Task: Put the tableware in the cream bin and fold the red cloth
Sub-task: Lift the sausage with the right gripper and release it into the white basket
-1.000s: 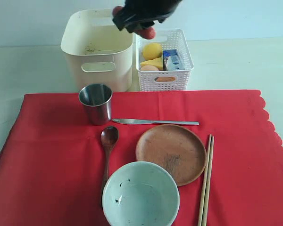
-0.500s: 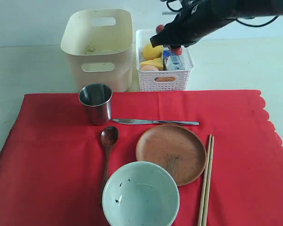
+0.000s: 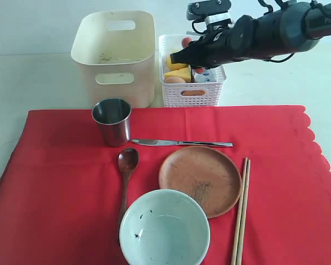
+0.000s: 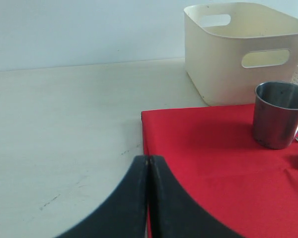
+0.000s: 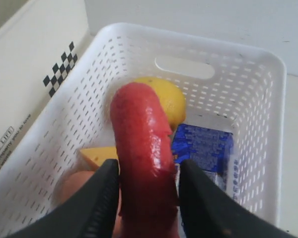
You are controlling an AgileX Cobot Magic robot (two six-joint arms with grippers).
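On the red cloth (image 3: 55,182) lie the steel cup (image 3: 111,121), silver knife (image 3: 182,143), dark wooden spoon (image 3: 126,165), brown plate (image 3: 198,179), pale bowl (image 3: 164,229) and chopsticks (image 3: 241,212). Behind the cup stands the cream bin (image 3: 115,61), with no tableware showing inside. My right gripper (image 5: 148,171) hovers over the white basket (image 5: 248,99), shut on a red sausage (image 5: 139,129). My left gripper (image 4: 149,161) is shut and empty, well above the table by the cloth's (image 4: 213,163) left edge, with the cup (image 4: 278,116) and bin (image 4: 223,74) beyond it. It is outside the exterior view.
The white lattice basket (image 3: 193,94) stands right of the cream bin and holds a lemon (image 5: 169,96), a blue milk carton (image 5: 203,148), cheese (image 5: 97,156) and an egg (image 5: 72,186). Pale tabletop (image 4: 64,129) surrounds the cloth.
My right arm has swung right with the sausage, from above the gap between bin and basket to directly over the white basket. Left gripper and tableware have not moved.
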